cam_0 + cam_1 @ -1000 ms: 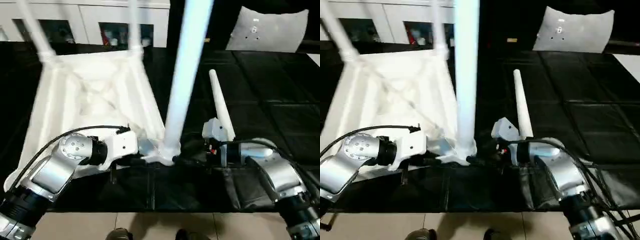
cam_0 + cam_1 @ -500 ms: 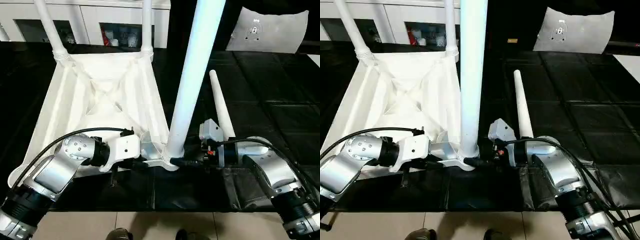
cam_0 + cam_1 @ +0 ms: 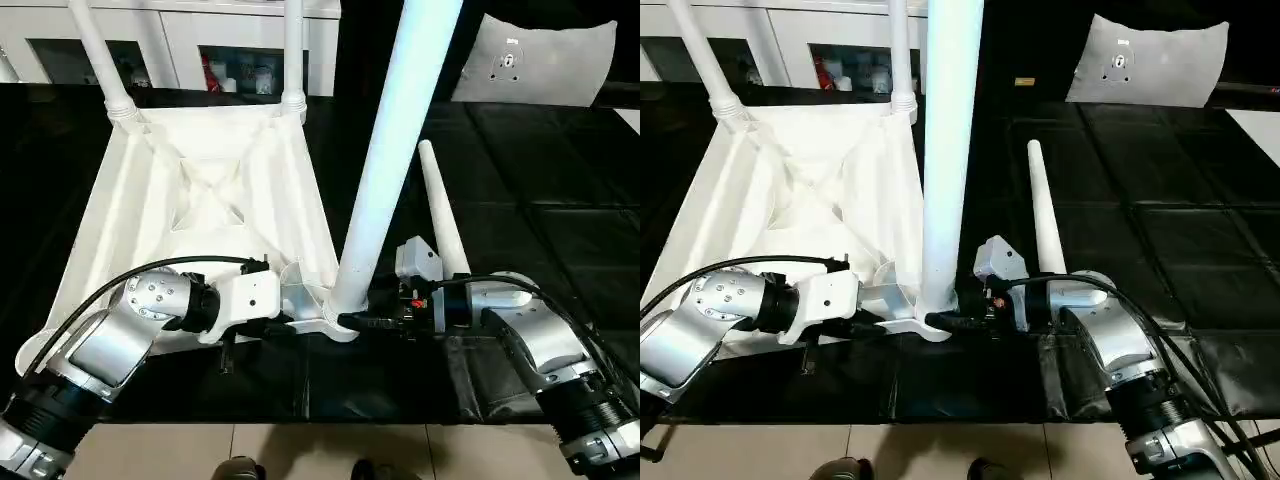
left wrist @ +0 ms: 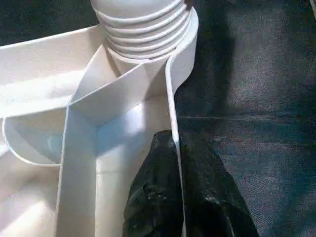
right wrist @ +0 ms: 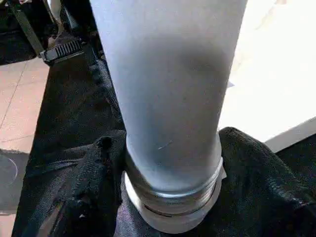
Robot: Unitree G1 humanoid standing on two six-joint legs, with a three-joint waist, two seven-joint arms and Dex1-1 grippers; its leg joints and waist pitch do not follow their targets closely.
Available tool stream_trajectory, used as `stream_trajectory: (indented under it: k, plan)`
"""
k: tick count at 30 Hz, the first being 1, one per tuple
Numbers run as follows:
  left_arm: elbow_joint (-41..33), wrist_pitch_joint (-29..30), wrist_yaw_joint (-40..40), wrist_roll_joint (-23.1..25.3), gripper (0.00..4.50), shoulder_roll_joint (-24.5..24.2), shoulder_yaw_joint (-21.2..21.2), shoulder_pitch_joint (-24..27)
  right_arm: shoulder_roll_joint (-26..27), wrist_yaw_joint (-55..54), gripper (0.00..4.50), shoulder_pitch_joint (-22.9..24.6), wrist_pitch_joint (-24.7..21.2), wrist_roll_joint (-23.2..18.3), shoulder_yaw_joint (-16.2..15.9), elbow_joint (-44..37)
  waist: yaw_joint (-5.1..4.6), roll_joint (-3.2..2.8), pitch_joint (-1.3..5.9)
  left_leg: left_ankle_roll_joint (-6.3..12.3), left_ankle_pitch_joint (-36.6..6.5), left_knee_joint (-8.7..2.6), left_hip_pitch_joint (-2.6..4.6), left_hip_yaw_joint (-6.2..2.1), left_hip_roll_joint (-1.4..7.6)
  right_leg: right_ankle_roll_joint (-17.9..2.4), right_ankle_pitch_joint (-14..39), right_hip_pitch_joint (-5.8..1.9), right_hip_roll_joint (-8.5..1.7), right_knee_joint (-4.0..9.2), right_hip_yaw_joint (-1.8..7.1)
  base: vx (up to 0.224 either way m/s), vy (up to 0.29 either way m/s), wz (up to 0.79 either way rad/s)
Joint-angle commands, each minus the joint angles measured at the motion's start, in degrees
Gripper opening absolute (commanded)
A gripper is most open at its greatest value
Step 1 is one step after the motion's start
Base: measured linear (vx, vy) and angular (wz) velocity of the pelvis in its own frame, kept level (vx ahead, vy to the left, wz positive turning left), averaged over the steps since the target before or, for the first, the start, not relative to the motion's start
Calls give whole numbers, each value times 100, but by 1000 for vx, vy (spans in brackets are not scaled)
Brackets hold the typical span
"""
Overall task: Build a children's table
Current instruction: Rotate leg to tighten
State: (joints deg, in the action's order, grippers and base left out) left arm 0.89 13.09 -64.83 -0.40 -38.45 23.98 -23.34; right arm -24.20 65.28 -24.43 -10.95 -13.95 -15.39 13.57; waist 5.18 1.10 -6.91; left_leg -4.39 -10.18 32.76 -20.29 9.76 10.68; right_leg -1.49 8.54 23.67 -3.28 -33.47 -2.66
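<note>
White plastic table top lies upside down; left gripper pinches its rim, right gripper fingers clasp the near-corner leg; a loose leg lies beside.

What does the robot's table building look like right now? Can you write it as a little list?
Table top: white plastic ribbed table top lying upside down on the black mat
Legs fitted: two thin white tube legs at the far corners, one long white tapered leg standing in the near corner socket
Spare leg: white tapered tube lying on the mat
Left gripper: pinching the top's rim
Right gripper: fingers around the near leg's base
</note>
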Motion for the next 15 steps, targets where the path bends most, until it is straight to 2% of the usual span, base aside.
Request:
stream_trajectory:
  k: [1, 3, 4, 6, 8, 9, 10, 11, 12, 13, 14, 15]
  plan:
    - [-68, 78, -213, 46, 0, 96, 319, 48, 39, -10, 268, 136, -143, -38, -44, -136, -47, -99, 438, 177, -1180, -348, 53, -24, 209, -1251, 1518, -293, -383, 322, 256, 0, 0, 0]
    - [-113, 255, -126, -30, 0, 168, 233, 57, 59, -115, 268, 205, -329, -61, -22, -228, -47, -93, 440, 175, -1208, -351, 50, -29, 204, -1241, 1583, -301, -383, 324, 252, 0, 0, 0]
    - [-218, 581, 54, -151, 0, 292, 93, 72, 124, -386, 268, 305, -561, -41, 14, -353, -41, -126, 421, 150, -1237, -358, 56, -28, 203, -1232, 1653, -287, -381, 329, 257, 0, 0, 0]
    - [-417, 1180, 461, -349, 0, 560, -172, 101, 343, -1088, 267, 479, -898, 104, 93, -528, -43, -105, 414, 111, -1329, -372, 57, -34, 205, -1176, 1835, -296, -384, 350, 253, 0, 0, 0]
    - [-520, 1437, 665, -417, 0, 691, -283, 120, 503, -1447, 265, 554, -1028, 174, 131, -583, -81, -110, 383, 31, -1579, -393, 58, -55, 190, -981, 2472, -276, -396, 414, 241, 0, 0, 0]
    - [-621, 1704, 917, -464, 0, 865, -399, 140, 699, -1777, 264, 601, -1113, 218, 175, -597, -94, -124, 391, 7, -1637, -391, 64, -58, 189, -960, 2576, -263, -399, 410, 236, 0, 0, 0]
    - [-666, 1813, 1005, -481, 0, 938, -441, 144, 789, -1908, 264, 610, -1145, 226, 201, -590, -118, -99, 379, -6, -1702, -393, 59, -72, 169, -835, 2828, -264, -399, 459, 223, 0, 0, 0]
    - [-819, 2187, 1330, -518, 0, 1209, -583, 152, 1122, -2385, 264, 623, -1266, 253, 302, -538, -173, -93, 377, -17, -1725, -404, 42, -91, 163, -759, 2977, -268, -405, 478, 208, 0, 0, 0]
    - [-903, 2433, 1571, -510, 0, 1417, -672, 140, 1336, -2701, 264, 604, -1316, 287, 373, -466, -214, -71, 380, -24, -1705, -401, 19, -89, 163, -730, 2982, -280, -404, 470, 209, 0, 0, 0]
    - [-974, 2615, 1723, -499, 0, 1569, -712, 122, 1503, -2955, 264, 576, -1333, 314, 438, -383, -259, -74, 371, -32, -1698, -397, -3, -96, 146, -663, 3160, -268, -404, 494, 191, 0, 0, 0]
    - [-1051, 2815, 1922, -467, 0, 1753, -760, 99, 1671, -3237, 264, 545, -1345, 362, 504, -301, -302, -52, 388, 9, -1670, -378, -1, -104, 118, -562, 3337, -272, -414, 532, 177, 0, 0, 0]
    - [-1110, 2976, 2092, -433, 0, 1913, -795, 77, 1813, -3479, 264, 519, -1344, 406, 566, -227, -330, -57, 387, 9, -1611, -383, -20, -105, 129, -554, 3305, -279, -417, 515, 187, 0, 0, 0]
